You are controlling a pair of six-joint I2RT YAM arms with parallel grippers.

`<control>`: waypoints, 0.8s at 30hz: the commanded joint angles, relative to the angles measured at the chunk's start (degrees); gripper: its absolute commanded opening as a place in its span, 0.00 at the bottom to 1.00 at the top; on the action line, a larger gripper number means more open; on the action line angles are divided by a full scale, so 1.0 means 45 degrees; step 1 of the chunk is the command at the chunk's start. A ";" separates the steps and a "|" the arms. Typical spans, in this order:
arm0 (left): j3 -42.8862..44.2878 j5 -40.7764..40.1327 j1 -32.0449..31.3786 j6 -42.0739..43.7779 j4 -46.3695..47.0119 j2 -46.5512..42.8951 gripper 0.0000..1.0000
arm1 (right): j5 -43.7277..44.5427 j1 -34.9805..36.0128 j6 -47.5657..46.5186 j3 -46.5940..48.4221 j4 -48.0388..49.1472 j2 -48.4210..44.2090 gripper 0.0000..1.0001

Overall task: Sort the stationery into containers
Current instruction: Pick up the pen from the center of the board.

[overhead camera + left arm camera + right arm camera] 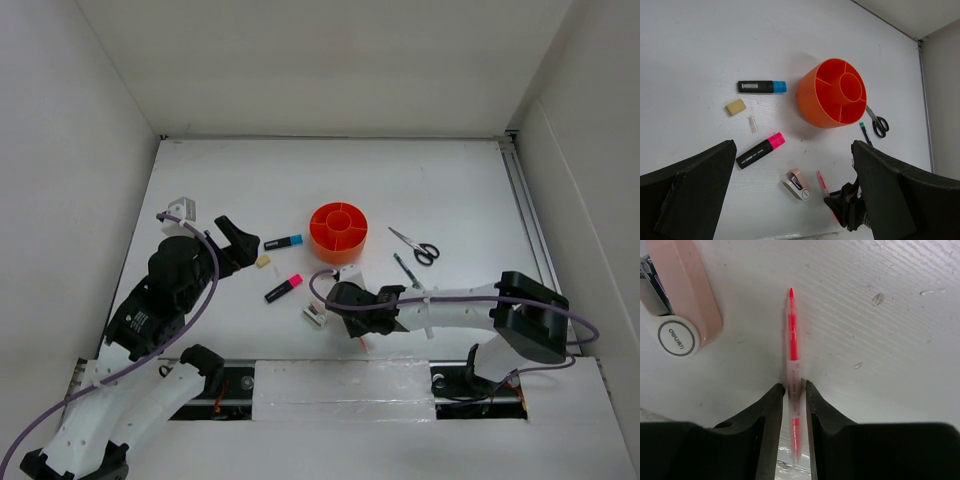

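Note:
My right gripper (pixel 795 387) is down at the table, its fingers part open around the clear barrel of the pink pen (pixel 793 340), which still lies flat. From above, that gripper (pixel 356 328) is near the table's front edge, just right of the pink-white clip-like piece (pixel 316 315). The orange organiser (pixel 338 232) stands behind it. My left gripper (pixel 235 245) hovers wide open and empty at the left, next to the blue-capped marker (pixel 761 86), tan eraser (pixel 735 107) and pink-capped marker (pixel 760 150).
Black-handled scissors (pixel 415 245) and a thin black pen (pixel 406 270) lie right of the organiser. A small white piece (pixel 753 124) sits by the eraser. White walls enclose the table on three sides, with a rail along the right edge (pixel 527 225).

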 commanded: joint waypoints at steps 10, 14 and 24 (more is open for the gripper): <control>0.0217 -0.0007 0.0046 -0.0030 0.0337 -0.0152 1.00 | -0.2069 0.1113 0.1470 -0.1275 -0.0867 0.1650 0.00; 0.0080 -0.0007 0.0046 -0.0284 0.0337 -0.0152 1.00 | -0.1933 0.1231 0.1741 -0.1119 -0.1041 0.1535 0.00; -0.1149 0.0011 0.0046 -0.1358 0.1176 0.0568 1.00 | 0.1912 0.1231 0.3129 0.0422 -0.4300 -0.2990 0.00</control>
